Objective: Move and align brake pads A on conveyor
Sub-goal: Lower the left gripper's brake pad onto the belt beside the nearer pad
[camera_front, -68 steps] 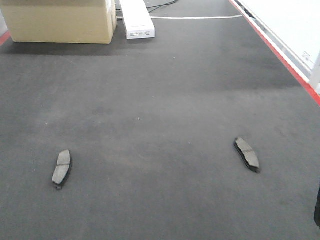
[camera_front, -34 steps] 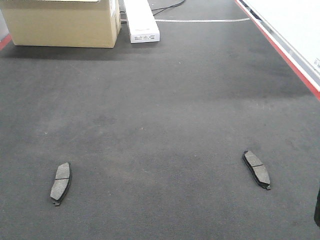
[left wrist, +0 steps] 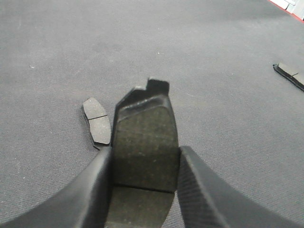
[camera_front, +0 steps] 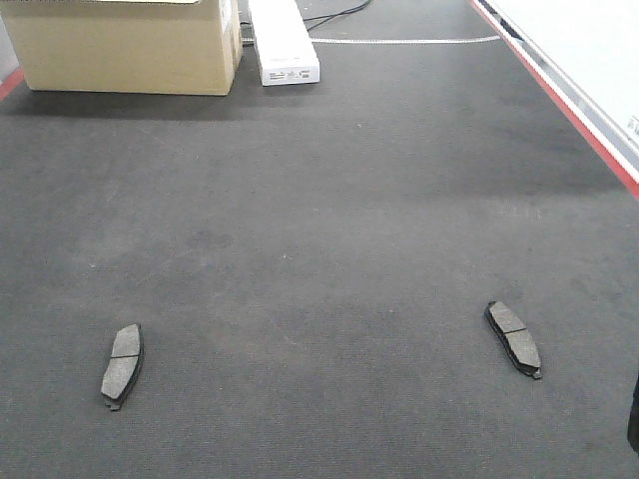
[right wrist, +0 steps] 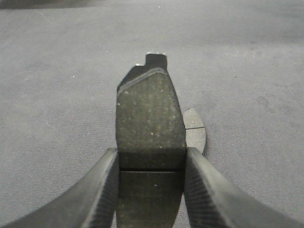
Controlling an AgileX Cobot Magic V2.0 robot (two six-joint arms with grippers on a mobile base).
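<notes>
Wrist views show both jaws clamped on brake pads (left wrist: pixel 145 142) (right wrist: pixel 149 128); lower each flat on the conveyor (camera_front: pixel 319 230), parallel to the lying pads (camera_front: pixel 122 365) (camera_front: pixel 513 337).

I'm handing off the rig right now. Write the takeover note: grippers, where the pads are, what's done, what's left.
Left gripper: shut on a brake pad, held above the belt.
Right gripper: shut on another brake pad.
Two more pads lie flat on the conveyor: the left pad and the right pad, far apart and angled differently.
Done: two pads gripped.
Left: set both held pads down and line up all four.
</notes>
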